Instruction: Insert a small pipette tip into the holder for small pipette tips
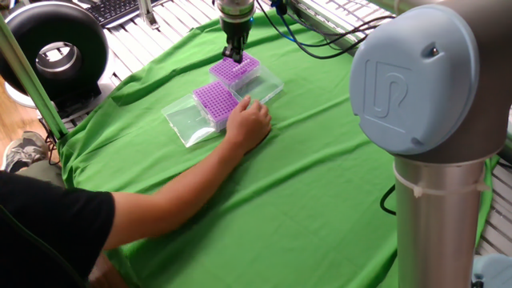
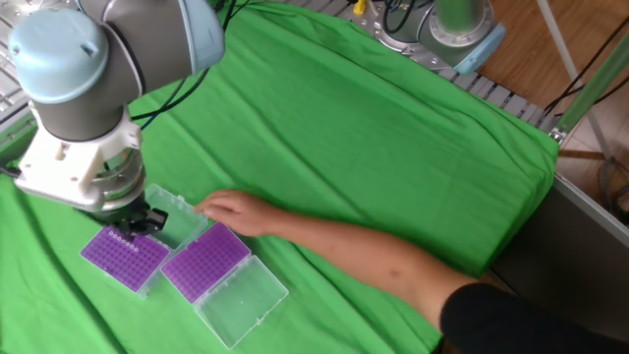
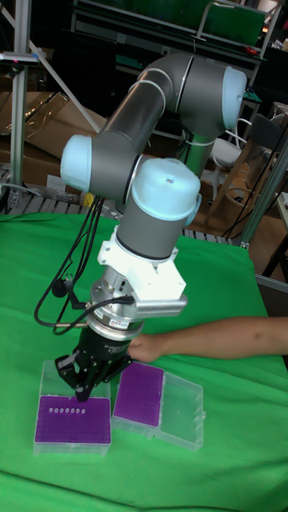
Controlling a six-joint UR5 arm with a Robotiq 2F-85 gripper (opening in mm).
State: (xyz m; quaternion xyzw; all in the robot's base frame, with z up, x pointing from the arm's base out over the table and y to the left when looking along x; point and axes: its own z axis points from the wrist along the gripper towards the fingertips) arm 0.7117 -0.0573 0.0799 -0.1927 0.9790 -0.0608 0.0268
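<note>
Gripper point(image 3: 81, 390) hangs point-down over the purple rack point(image 3: 73, 418) of the holder for small pipette tips, near the rack's back edge in the tall fixed view; its two dark fingers point(image 3: 82, 390) sit close together, and whether a small pipette tip is pinched between them cannot be told. One short row of pale tips point(image 3: 67, 411) stands in that rack, just below the fingertips. Its clear hinged lid point(image 2: 175, 218) lies open beside it. A second purple rack point(image 3: 138, 394) in its own clear box, lid point(image 3: 181, 415) folded out flat, sits touching or just beside the first holder, on the side away from the arm's cables. A person's hand point(image 2: 228, 210) rests on the green cloth point(image 2: 373, 128) against this second holder, forearm point(image 2: 373, 258) stretching away from it. From one fixed view the gripper point(image 1: 234, 53) stands over the holder farther from the person point(image 1: 48, 232), whose hand point(image 1: 250, 122) is by the nearer one
</note>
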